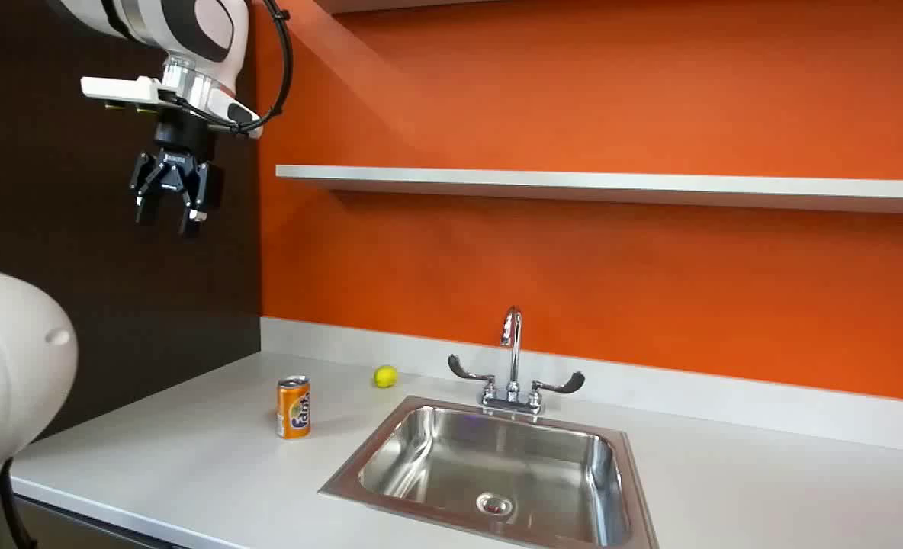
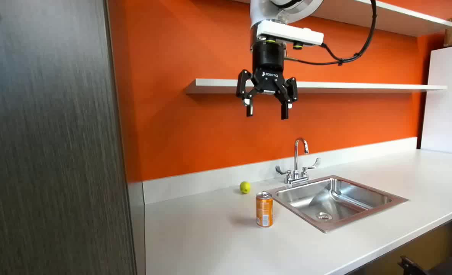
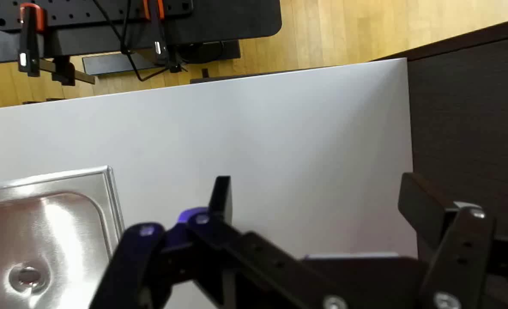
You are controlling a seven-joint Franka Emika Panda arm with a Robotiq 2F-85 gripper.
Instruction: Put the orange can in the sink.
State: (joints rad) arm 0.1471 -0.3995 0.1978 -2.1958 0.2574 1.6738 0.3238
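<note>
The orange can (image 1: 294,408) stands upright on the counter to one side of the sink (image 1: 369,450). In an exterior view the can (image 2: 264,210) is close to the corner of the sink rim (image 2: 398,199). The sink is a steel basin with a round drain; part of it shows in the wrist view (image 3: 86,184). My gripper (image 1: 167,219) points down, high above the counter. It is open with nothing between its fingers, as the exterior view (image 2: 267,112) and the wrist view (image 3: 316,195) show. The can does not show in the wrist view.
A small yellow ball (image 1: 385,376) lies near the backsplash behind the can. The chrome faucet (image 1: 514,351) with two lever handles rises behind the sink. A white shelf (image 1: 604,181) juts from the orange wall. A dark panel (image 3: 468,107) bounds the counter's end.
</note>
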